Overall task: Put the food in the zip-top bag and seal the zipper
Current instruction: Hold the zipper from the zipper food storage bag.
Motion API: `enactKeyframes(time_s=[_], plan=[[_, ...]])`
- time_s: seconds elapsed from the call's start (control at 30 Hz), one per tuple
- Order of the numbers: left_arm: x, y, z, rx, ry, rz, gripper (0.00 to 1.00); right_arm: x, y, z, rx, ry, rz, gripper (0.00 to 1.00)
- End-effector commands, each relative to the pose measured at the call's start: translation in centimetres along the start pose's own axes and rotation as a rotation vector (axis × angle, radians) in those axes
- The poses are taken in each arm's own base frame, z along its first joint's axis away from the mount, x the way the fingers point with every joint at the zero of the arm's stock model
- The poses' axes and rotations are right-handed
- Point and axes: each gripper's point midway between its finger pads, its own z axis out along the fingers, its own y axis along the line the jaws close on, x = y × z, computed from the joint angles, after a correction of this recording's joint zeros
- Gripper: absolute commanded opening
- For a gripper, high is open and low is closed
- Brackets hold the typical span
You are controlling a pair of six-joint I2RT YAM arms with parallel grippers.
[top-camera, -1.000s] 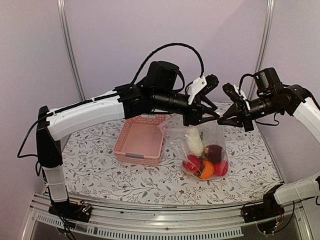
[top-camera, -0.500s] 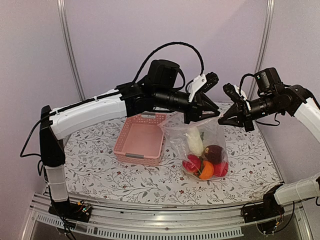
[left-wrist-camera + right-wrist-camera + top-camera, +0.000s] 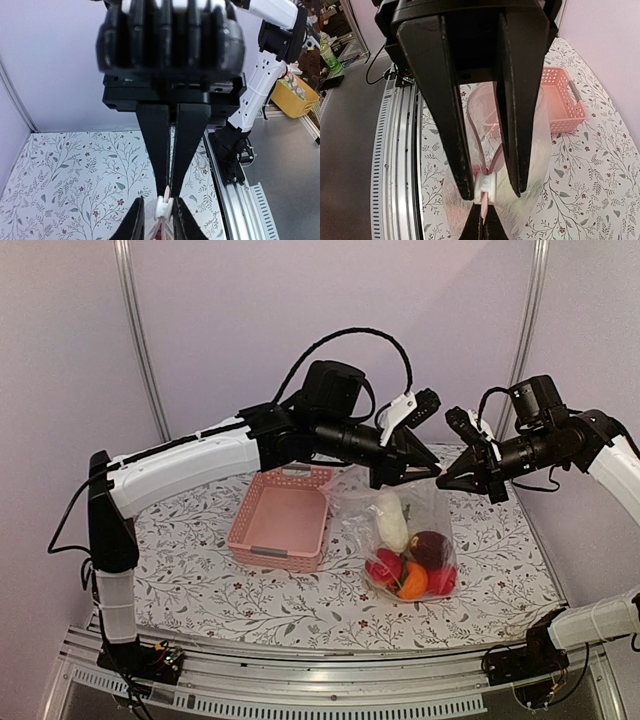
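Note:
The clear zip-top bag [image 3: 432, 512] hangs above the table with the food in its bottom: a white radish [image 3: 388, 520], a maroon piece [image 3: 428, 545], an orange [image 3: 412, 582] and red pieces [image 3: 383, 568]. My right gripper [image 3: 443, 480] is shut on the end of the pink zipper strip [image 3: 475, 138], seen pinched in its own view [image 3: 487, 227]. My left gripper [image 3: 430, 468] straddles the white slider [image 3: 164, 207], jaws slightly apart [image 3: 159, 221], one finger touching it. Behind the slider the two strips spread apart, so the mouth is open there.
The empty pink basket [image 3: 280, 515] stands on the flowered table just left of the hanging bag. A metal rail [image 3: 330, 690] runs along the near edge. Both grippers meet tip to tip above the table's right half.
My left gripper has closed a little. The right gripper and the bag have hardly moved.

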Motion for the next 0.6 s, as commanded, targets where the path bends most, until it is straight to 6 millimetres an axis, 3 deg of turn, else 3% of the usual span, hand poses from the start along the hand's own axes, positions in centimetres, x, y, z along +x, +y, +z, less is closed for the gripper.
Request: enactKeyframes(time_s=[0.0, 0.17, 0.47, 0.57], plan=[[0.42, 0.6, -0.06, 0.014, 0.016, -0.026, 0.18, -0.49, 0.36, -0.4, 0.012, -0.013, -0.015, 0.0], [0.56, 0.55, -0.04, 0.018, 0.02, -0.029, 0.12, -0.46, 0.21, -0.36, 0.02, -0.013, -0.018, 0.0], [0.78, 0.75, -0.11, 0.005, 0.03, -0.04, 0.11, -0.79, -0.11, -0.57, 0.045, -0.021, -0.012, 0.0], [0.85, 0.91, -0.1, -0.001, 0.034, -0.043, 0.05, -0.82, -0.16, -0.62, 0.05, -0.024, -0.011, 0.0]])
